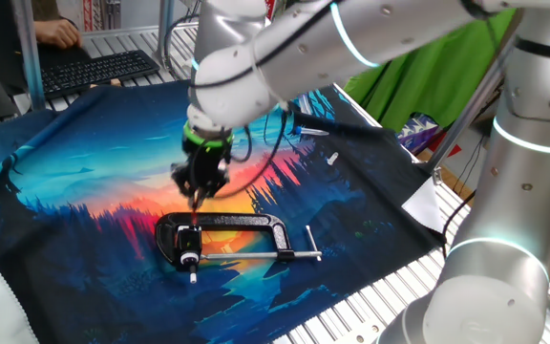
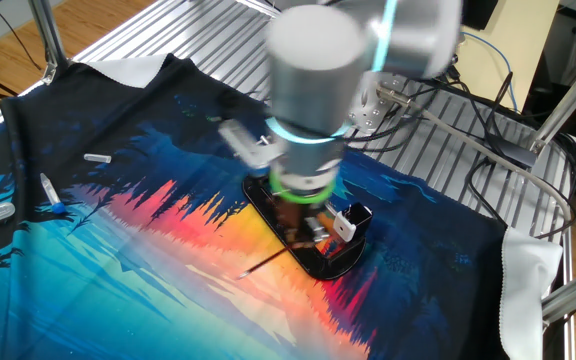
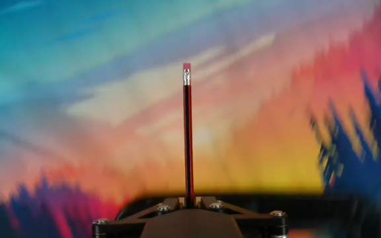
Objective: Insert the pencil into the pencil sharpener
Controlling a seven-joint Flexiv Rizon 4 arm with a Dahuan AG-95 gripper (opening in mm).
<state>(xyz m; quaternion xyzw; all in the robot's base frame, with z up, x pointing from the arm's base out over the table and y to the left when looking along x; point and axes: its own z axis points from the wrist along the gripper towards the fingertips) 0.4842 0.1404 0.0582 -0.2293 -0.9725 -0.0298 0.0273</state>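
My gripper [image 3: 188, 199] is shut on the pencil [image 3: 188, 132], a thin dark red-black stick that points straight away from the fingers, with its pink eraser at the far end. In one fixed view the gripper [image 1: 198, 187] hangs just above the left end of the big black C-clamp [image 1: 256, 223], and the pencil [image 1: 196, 204] points down at it. The pencil sharpener [image 1: 190, 256], a small black block with a white spot, sits at that end of the clamp. It also shows in the other fixed view [image 2: 349, 222], to the right of the gripper [image 2: 303, 222].
The clamp's silver screw rod [image 1: 265, 255] runs right to a T-handle [image 1: 312, 239]. A colourful cloth [image 1: 84, 191] covers the table. Pens [image 2: 48, 190] lie at its edge. Cables [image 1: 294, 124] run behind the arm. A keyboard [image 1: 98, 69] is at the back.
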